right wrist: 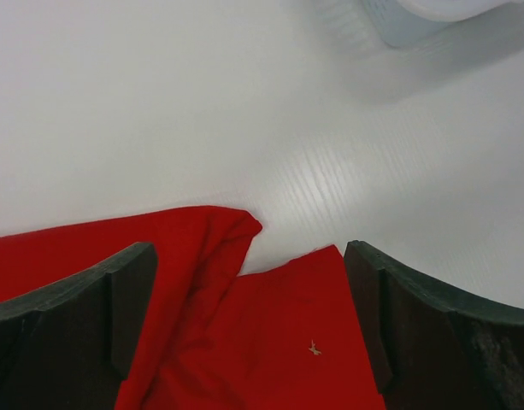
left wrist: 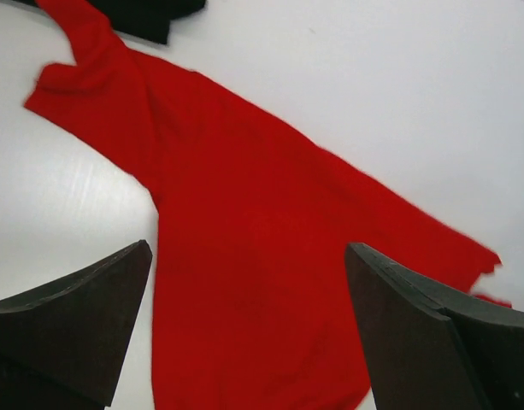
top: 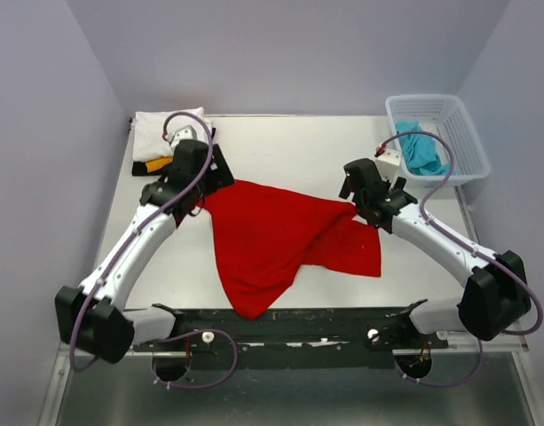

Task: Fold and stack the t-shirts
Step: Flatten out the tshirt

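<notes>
- The red t-shirt lies unfolded and rumpled on the middle of the white table, between my two arms. One tapering end reaches toward the near edge.
- My left claw stands wide apart and holds nothing. It hangs above the shirt's left end, with red cloth spread below the gap between its fingers.
- My right claw is also spread apart and empty. A folded-over corner of the red cloth lies under the gap, with bare table beyond it. My fingertips do not touch the cloth.
- The turquoise t-shirt sits bunched in the white lattice basket at the far right corner of the table, well apart from the red one.
- A folded white t-shirt lies at the far left corner. A yellow-orange one shows at its near edge, just beside my left claw.
</notes>
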